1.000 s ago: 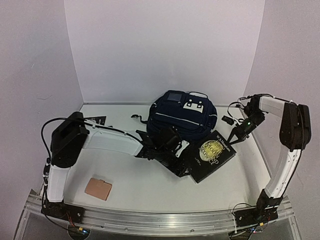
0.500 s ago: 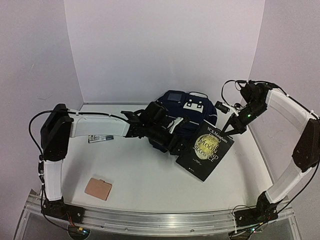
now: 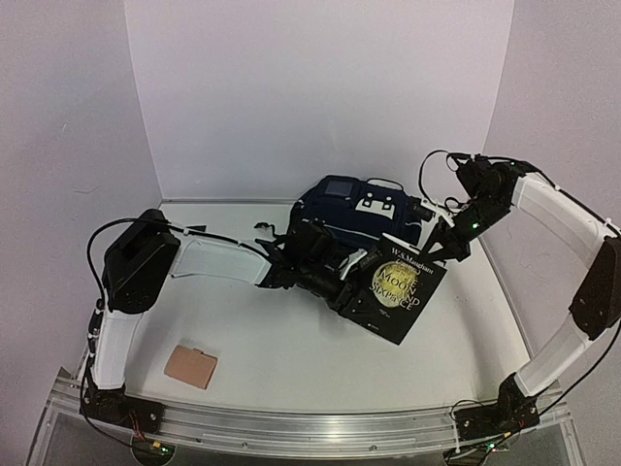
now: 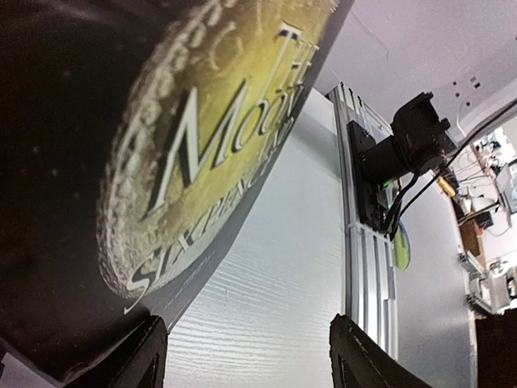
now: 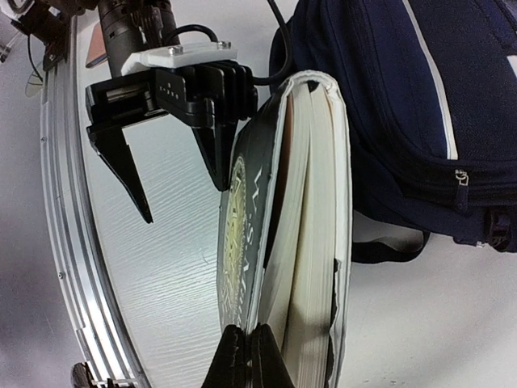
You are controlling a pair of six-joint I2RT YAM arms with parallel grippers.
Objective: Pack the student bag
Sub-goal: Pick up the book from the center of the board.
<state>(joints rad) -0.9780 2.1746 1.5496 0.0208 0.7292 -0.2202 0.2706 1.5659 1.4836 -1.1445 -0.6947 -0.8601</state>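
Student bag (image 3: 351, 216): lies at the far middle of the counter (image 3: 281, 345). Dark navy fabric, slumped, white patch facing up. Black book (image 3: 398, 293) is held tilted up in front of its near-right side.

Right pincer (image 5: 246, 356): fingers together, clamped on the book's front cover at the page side. Book is tilted up on its near edge, and the pages sag away from the held cover.

Left pincer (image 4: 252, 360): jaws apart, nothing between them. One finger sits just beside the cover face with the gold emblem, low on the book's left.

Small tan flat piece (image 3: 190, 366): near-left, well apart from the rest.

Handling (judgement): the bag is soft and shapeless. It will likely fold or slide on the smooth counter if pushed, and it has no stiff wall to press against. The best holds look to be the top loop, or the fabric lip beside a zip, lifted to keep the mouth wide. A zip pull shows in the right wrist view, but I cannot tell whether the main compartment is open. The book is stiff and fairly heavy, and a cover-only grip may let the pages swing.
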